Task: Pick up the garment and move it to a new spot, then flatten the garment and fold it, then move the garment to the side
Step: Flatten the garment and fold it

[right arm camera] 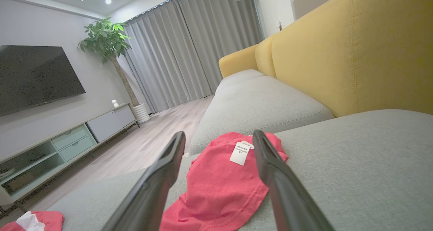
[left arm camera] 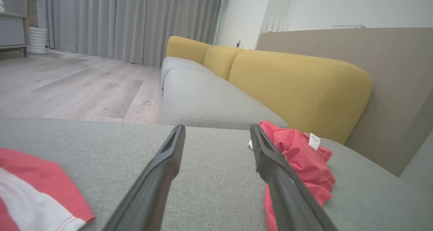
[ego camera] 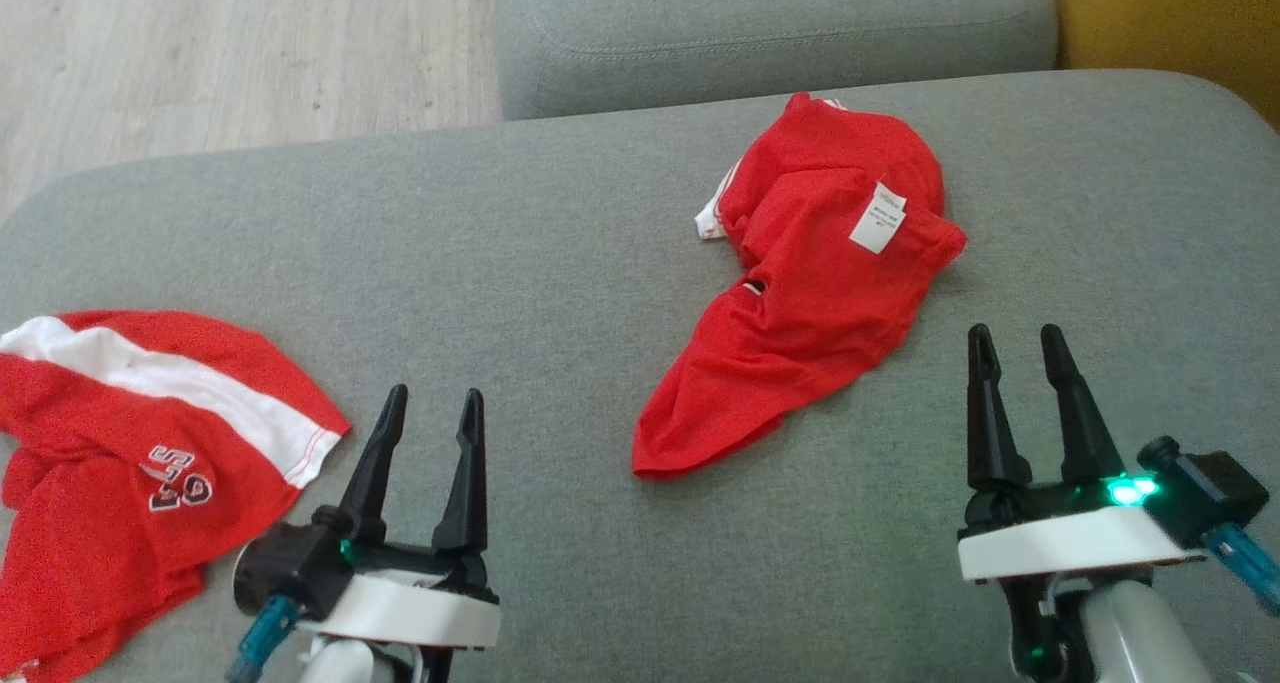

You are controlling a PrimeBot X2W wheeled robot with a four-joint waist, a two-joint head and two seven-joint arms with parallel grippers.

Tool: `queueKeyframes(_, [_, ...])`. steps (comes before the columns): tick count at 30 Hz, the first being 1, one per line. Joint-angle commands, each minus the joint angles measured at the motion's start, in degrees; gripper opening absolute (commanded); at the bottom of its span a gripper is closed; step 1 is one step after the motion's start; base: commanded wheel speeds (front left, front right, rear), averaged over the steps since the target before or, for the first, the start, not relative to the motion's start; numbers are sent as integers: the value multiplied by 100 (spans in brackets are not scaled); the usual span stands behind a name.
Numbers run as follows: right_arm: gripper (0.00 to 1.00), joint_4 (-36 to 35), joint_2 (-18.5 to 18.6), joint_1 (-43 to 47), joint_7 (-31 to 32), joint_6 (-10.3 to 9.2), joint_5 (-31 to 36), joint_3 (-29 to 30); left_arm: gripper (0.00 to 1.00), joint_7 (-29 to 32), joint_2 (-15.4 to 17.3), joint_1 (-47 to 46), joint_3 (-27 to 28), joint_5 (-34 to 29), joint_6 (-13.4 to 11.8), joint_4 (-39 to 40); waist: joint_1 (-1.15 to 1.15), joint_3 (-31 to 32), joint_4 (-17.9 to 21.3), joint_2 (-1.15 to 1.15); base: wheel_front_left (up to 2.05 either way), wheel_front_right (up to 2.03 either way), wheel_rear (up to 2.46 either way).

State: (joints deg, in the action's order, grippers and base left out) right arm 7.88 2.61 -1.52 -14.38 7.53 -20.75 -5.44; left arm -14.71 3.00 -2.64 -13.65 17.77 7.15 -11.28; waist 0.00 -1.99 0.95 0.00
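The left gripper (ego camera: 435, 395) and right gripper (ego camera: 1016, 331) each have two long tapered black fingers (ego camera: 374, 468) on a white wrist collar (ego camera: 420, 611), with green lights (ego camera: 1130, 490) and translucent blue plugs (ego camera: 1240, 555).

Across the foreground, a grey sofa seat (ego camera: 560, 263), with a second grey cushion (ego camera: 770, 33) just beyond and yellow backrests (left arm camera: 297, 85) along one side. Past the sofa, pale wood floor (ego camera: 200, 53) up to grey curtains (right arm camera: 176, 55). On the wall, a dark television (right arm camera: 33, 75) above a low cabinet (right arm camera: 67, 136), a leafy potted plant (right arm camera: 105, 35) beside the curtains.

A grey fabric sofa seat (ego camera: 500, 263) is seen from overhead by the head camera; a white-tagged red garment (ego camera: 800, 343) is shared by both low wrist views.
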Motion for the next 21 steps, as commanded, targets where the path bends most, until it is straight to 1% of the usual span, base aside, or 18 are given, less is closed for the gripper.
queueKeyframes(1, [100, -182, 27, -111, -62, -4, 14, -179, 100, -29, -11, -230, 117, 35, 33, 192, 0, -37, -45, 0, 0, 0, 0])
queueKeyframes(3, [100, -125, 27, -138, -62, -4, 100, -303, 100, -29, -11, -245, 89, 43, 33, 188, 0, -78, -110, 0, 0, 0, 0])
queueKeyframes(6, [100, 50, 27, -225, -62, -4, 271, -636, 100, -29, -12, -291, 55, 58, 33, 183, 0, -166, -237, 0, 0, 0, 0])
queueKeyframes(7, [100, 261, 27, -315, -62, -4, 352, -931, 100, -29, -12, -330, 28, 69, 33, 173, 0, -236, -334, 0, 0, 0, 0])
queueKeyframes(10, [100, 722, 27, -541, -62, -4, 510, -1398, 100, -29, -12, -396, -25, 92, 34, 160, 0, -349, -497, 0, 0, 0, 0])
queueKeyframes(11, [100, 722, 27, -541, -62, -4, 510, -1398, 100, -29, -12, -396, -25, 92, 34, 160, 0, -349, -497, 0, 0, 0, 0])
queueKeyframes(16, [100, 1702, 27, -1050, -30, -4, 710, -2049, 100, -29, -12, -471, -132, 144, 34, 125, 0, -491, -789, 0, 0, 0, 0])
queueKeyframes(21, [100, 2629, 27, -1507, 234, -4, 958, -2463, 100, -29, -12, -509, -241, 231, 34, 100, 0, -566, -1068, 0, 0, 0, 0])
